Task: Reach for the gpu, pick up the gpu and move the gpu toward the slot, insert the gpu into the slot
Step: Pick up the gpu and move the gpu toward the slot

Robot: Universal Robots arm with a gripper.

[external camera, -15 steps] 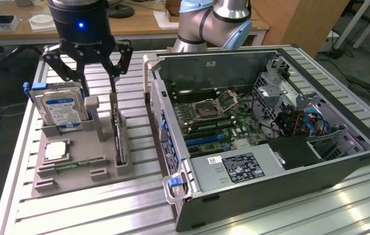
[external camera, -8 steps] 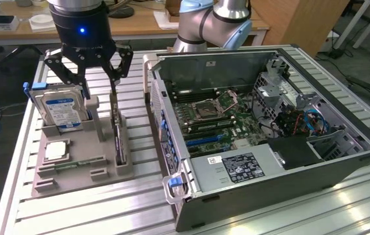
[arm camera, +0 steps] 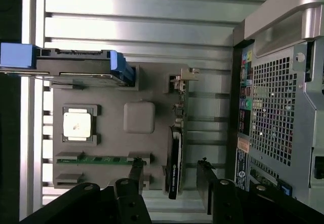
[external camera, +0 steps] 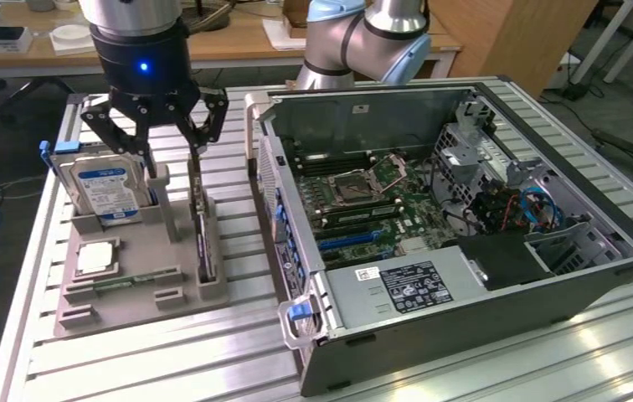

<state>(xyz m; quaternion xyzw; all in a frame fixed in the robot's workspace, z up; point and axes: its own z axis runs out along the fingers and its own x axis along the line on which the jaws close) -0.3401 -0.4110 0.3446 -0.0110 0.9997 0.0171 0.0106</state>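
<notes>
- Between the spread fingers (arm camera: 205, 177) of your black gripper (external camera: 172, 159) (arm camera: 170, 169) stands the gpu (external camera: 202, 226) (arm camera: 174, 155), a thin dark circuit card set on edge in a groove of the grey plastic fixture tray (external camera: 126, 308). The jaws are wide apart and hold nothing.
- Just outside the finger on the exterior view's left you have the silver hard drive with the blue label (external camera: 110, 188) (arm camera: 76, 68). It stands upright in its own cradle and, after the card, is the nearest thing to the fingers.
- Below the gripper, a square silver processor chip (external camera: 95, 255) (arm camera: 77, 122) lies flat on the tray and a narrow green memory stick (external camera: 126, 280) (arm camera: 101, 159) stands on edge in its holders. Both sit on the hard-drive side, apart from the card.
- Beyond the other finger, toward the exterior view's right, the open black computer case (external camera: 462, 335) (arm camera: 283, 112) lies on its side just beside the tray. Its near wall rises between the gripper and the green motherboard (external camera: 389, 205) inside.
- A grey power supply box (external camera: 400, 285) fills the case corner nearest the exterior camera, and a blue handle (external camera: 294, 316) juts out beside it.
- Tray and case both rest on the ribbed aluminium table (external camera: 160, 360).
- In the exterior view one finger overlaps the card's end, so you cannot tell whether it touches the card.
- The card's faces are too dark to make out, and you cannot pick out which motherboard slot is meant.
</notes>
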